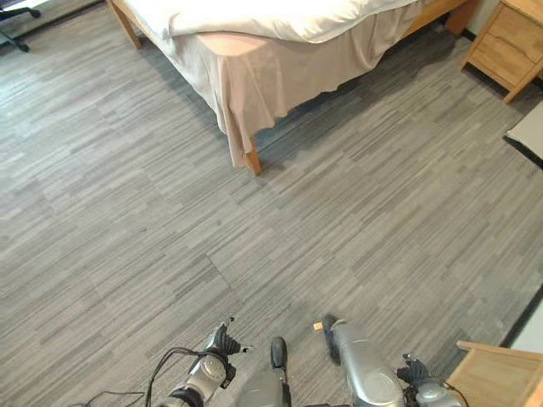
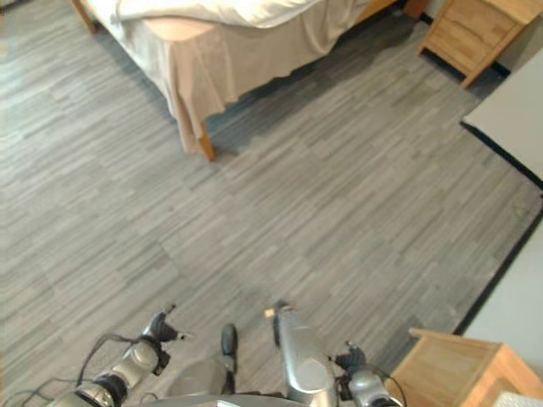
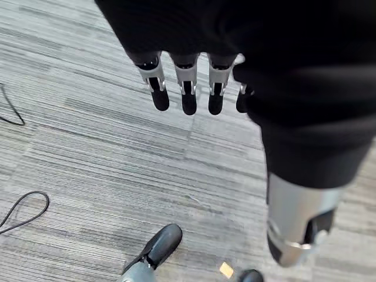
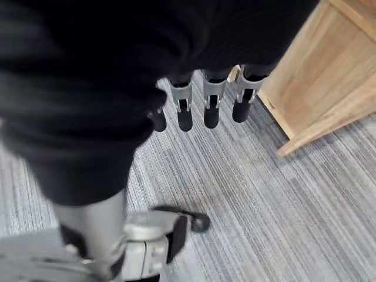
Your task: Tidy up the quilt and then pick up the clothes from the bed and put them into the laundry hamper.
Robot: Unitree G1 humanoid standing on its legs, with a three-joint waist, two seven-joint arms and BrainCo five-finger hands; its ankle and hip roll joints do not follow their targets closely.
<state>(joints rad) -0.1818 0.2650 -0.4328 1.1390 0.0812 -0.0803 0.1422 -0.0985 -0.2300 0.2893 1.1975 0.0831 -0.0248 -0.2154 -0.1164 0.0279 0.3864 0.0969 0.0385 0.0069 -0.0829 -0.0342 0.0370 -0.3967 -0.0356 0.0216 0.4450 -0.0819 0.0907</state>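
The quilt (image 1: 280, 17), white and rumpled, lies on the bed (image 1: 246, 80) well across the floor (image 1: 170, 212) from the robot; it looks soft, light and bulky, so an edge or corner seems the best hold. Both the left hand (image 3: 188, 88) and right hand (image 4: 205, 100) hang empty, fingers straight and relaxed.
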